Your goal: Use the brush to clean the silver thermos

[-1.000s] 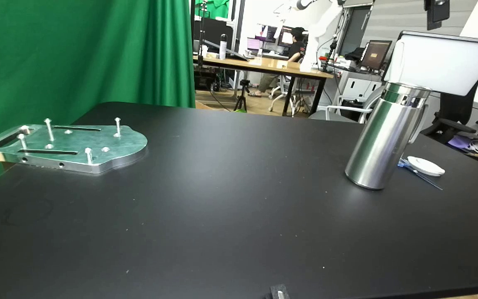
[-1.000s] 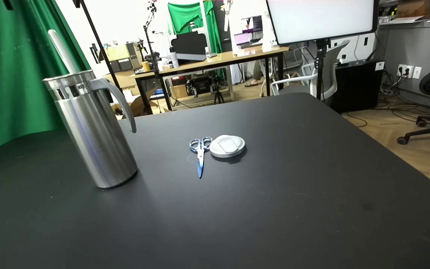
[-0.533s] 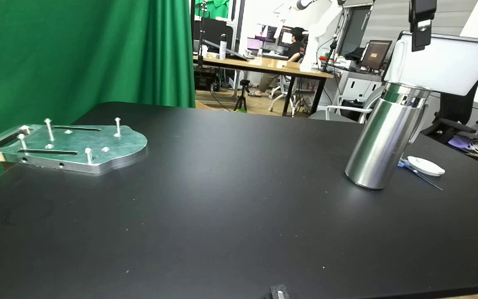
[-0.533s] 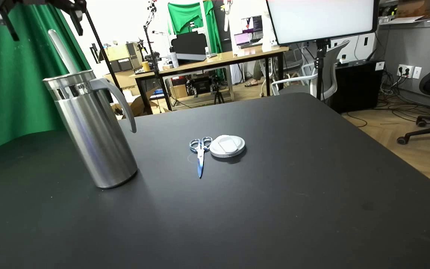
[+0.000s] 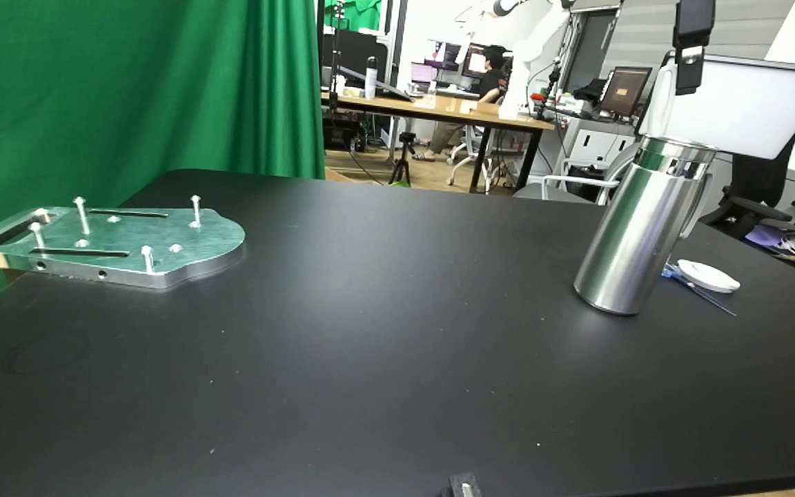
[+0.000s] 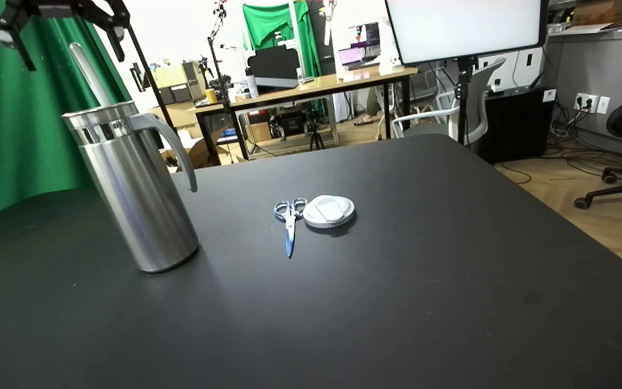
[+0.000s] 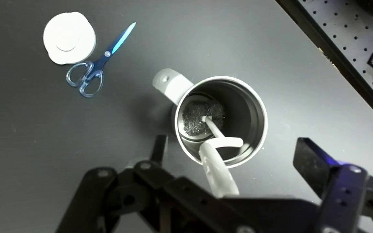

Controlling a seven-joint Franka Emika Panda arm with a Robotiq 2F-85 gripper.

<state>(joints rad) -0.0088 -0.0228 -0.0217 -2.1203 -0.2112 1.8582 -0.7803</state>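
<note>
The silver thermos stands upright on the black table in both exterior views (image 5: pixel 635 235) (image 6: pixel 138 194), with a grey handle on its side. Its open mouth shows in the wrist view (image 7: pixel 264 124). The brush stands inside it, with its white handle (image 6: pixel 89 73) sticking up and leaning. In the wrist view the dark bristles (image 7: pixel 194 119) lie down inside the thermos, and the handle (image 7: pixel 215 168) rises toward my gripper. My gripper (image 6: pixel 73 58) is open and empty, with its fingers apart on either side of the handle's upper end, not touching it. It also shows in the wrist view (image 7: pixel 231 144).
Blue scissors (image 6: pixel 289 224) and a white round lid (image 6: pixel 330 212) lie on the table beside the thermos. A greenish plate with pegs (image 5: pixel 114 238) lies at the far side. A perforated metal board (image 7: pixel 351 42) borders the table edge in the wrist view. A lit screen (image 6: pixel 467 27) stands behind.
My gripper has come down from above toward the top of the brush handle, with its fingers staying open. The thermos, brush, scissors and lid have not moved.
</note>
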